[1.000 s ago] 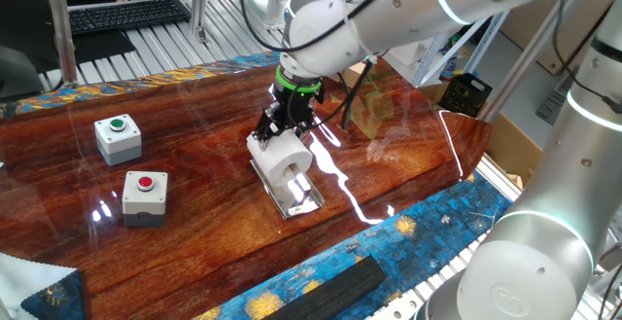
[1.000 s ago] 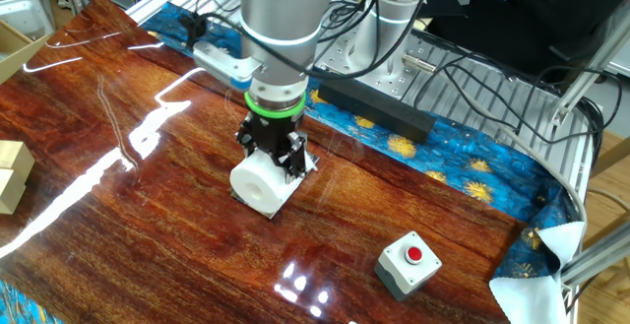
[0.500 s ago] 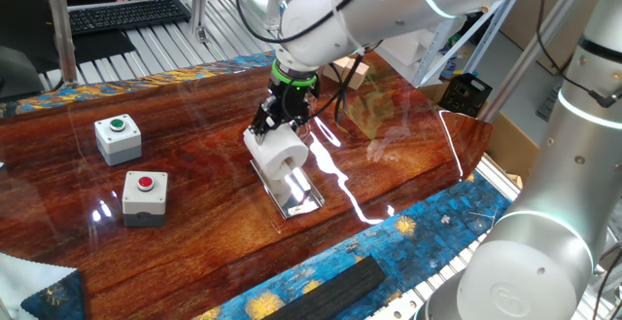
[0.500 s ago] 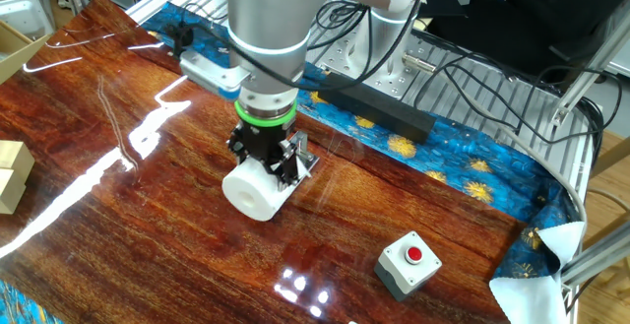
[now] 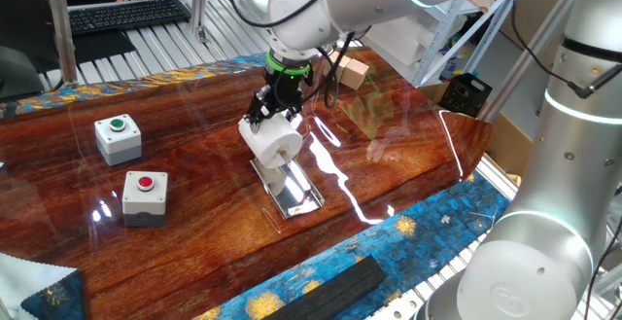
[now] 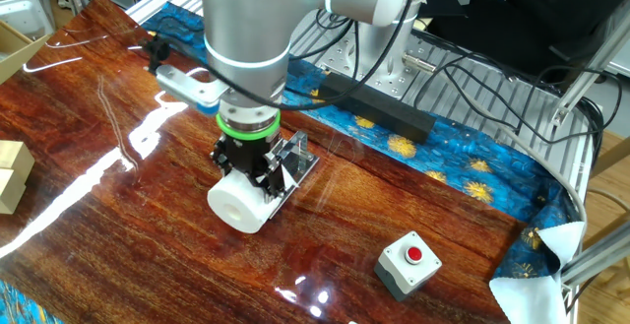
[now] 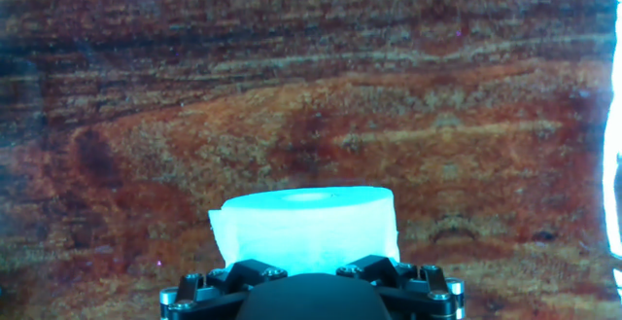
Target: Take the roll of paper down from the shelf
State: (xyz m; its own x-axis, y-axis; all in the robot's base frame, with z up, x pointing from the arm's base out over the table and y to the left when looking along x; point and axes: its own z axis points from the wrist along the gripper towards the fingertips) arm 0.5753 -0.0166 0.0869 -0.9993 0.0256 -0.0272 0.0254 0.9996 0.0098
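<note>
The roll of paper (image 5: 275,141) is a white cylinder with a hollow core, held by my gripper (image 5: 271,116), which is shut on it. It hangs above the far end of the shelf (image 5: 292,191), a shiny steel plate lying on the wooden table. In the other fixed view the roll (image 6: 237,202) sits off the plate (image 6: 294,162), held by the gripper (image 6: 244,166). In the hand view the roll (image 7: 306,225) fills the space between the jaws, with only wood below it.
Two white-grey button boxes stand at the left, one green-topped (image 5: 118,135) and one red-topped (image 5: 145,194). The red one also shows in the other fixed view (image 6: 409,262). A cardboard block (image 5: 351,71) lies behind the arm. A black bar (image 5: 330,286) lies on the blue cloth at the front edge.
My gripper has slid the roll along the rod of its metal holder, a short way level toward the far left of the table. The plate stays in place.
</note>
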